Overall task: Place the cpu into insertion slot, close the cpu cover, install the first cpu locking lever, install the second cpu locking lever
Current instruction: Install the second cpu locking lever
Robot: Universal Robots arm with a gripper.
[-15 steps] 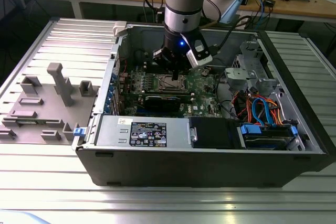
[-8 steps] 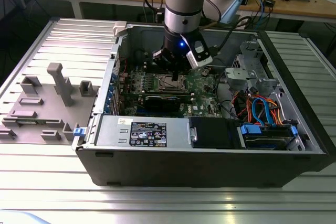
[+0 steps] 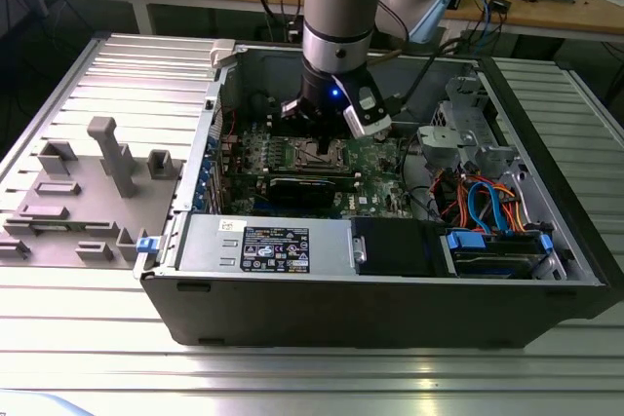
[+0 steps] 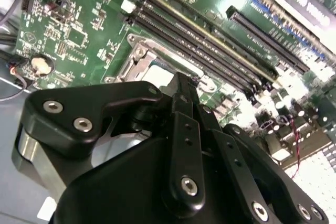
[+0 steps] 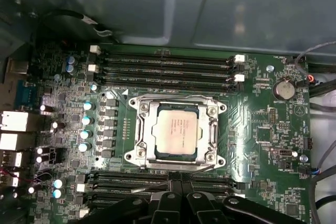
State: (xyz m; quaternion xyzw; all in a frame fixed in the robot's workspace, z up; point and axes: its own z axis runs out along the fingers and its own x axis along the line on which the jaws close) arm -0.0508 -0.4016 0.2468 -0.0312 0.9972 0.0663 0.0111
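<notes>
The cpu (image 5: pixel 176 129) lies flat in the insertion slot (image 5: pixel 137 153) on the green motherboard, its silver-grey top facing up. The cpu cover (image 5: pixel 143 125), a silvery frame, lies down around it. A thin metal lever rod (image 5: pixel 149 186) slants along the socket's edge up to my fingertips. My gripper (image 5: pixel 177 182) is shut, its black fingers pressed together at that edge of the socket. In the second wrist view the gripper (image 4: pixel 181 81) points down at the socket, with the cpu (image 4: pixel 157 74) just beyond its tip. In the exterior view the gripper (image 3: pixel 314 130) hangs right over the insertion slot (image 3: pixel 318 151) inside the open case.
Long black memory slots (image 5: pixel 168 64) run on both sides of the socket. A black graphics card (image 3: pixel 312 187) lies just in front of it, then the power supply (image 3: pixel 263 245). Drive cage and cables (image 3: pixel 487 207) fill the exterior view's right. Grey fixtures (image 3: pixel 112 153) stand outside the case.
</notes>
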